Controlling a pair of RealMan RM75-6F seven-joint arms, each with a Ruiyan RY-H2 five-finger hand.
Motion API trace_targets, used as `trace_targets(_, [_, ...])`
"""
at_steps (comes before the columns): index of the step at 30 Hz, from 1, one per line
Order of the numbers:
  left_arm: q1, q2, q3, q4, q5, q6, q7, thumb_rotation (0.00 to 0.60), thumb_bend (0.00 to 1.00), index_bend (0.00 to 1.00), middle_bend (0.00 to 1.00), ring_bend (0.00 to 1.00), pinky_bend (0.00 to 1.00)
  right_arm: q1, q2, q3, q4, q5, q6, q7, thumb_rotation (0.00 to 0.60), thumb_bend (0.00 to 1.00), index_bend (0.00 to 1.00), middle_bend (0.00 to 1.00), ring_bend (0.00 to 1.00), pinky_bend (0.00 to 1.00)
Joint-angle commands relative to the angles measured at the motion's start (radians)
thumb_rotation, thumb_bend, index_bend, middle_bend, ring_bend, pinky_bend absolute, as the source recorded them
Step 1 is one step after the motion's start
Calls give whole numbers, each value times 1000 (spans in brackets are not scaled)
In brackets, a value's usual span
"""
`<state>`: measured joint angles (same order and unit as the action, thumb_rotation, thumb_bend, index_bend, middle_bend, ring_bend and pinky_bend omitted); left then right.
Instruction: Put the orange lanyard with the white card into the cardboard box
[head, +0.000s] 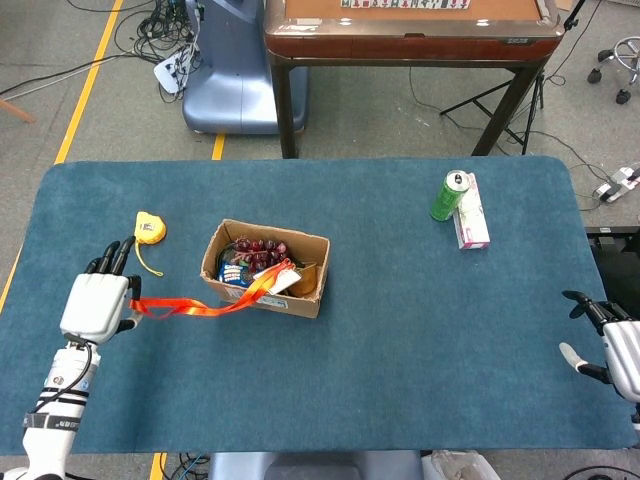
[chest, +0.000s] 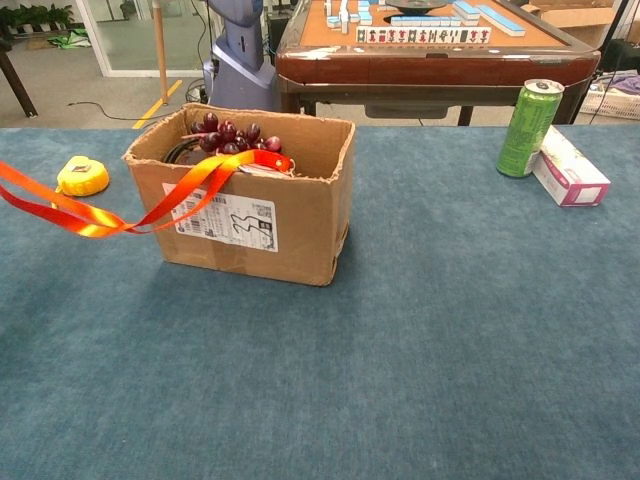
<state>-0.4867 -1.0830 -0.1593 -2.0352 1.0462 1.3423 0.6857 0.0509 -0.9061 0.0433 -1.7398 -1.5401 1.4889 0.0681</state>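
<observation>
The cardboard box stands left of the table's middle, with grapes and other items inside. The white card lies in the box. The orange lanyard runs from the card over the box's front wall and hangs in the air, stretched out to the left. My left hand holds its far loop above the table, fingers pointing away from me; the chest view does not show this hand. My right hand hovers at the table's right edge, fingers apart, holding nothing.
A yellow tape measure lies just beyond my left hand. A green can and a pink-and-white carton stand at the far right. A wooden table stands behind the blue table.
</observation>
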Motion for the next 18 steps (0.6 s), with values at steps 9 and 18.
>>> trace_targets(9, [-101,46,-97,-107,-117,3,118,600,246,659,0,14,219,2,-1,-2,-1,-2,-5,-4,600,243,237,424,349,663])
trace_targets(18, [-187,30,-147,-146,-196,26,197,600,246,662,1,14,221,1,4,-1,2,-3,-2,11,600,243,237,424,348,663])
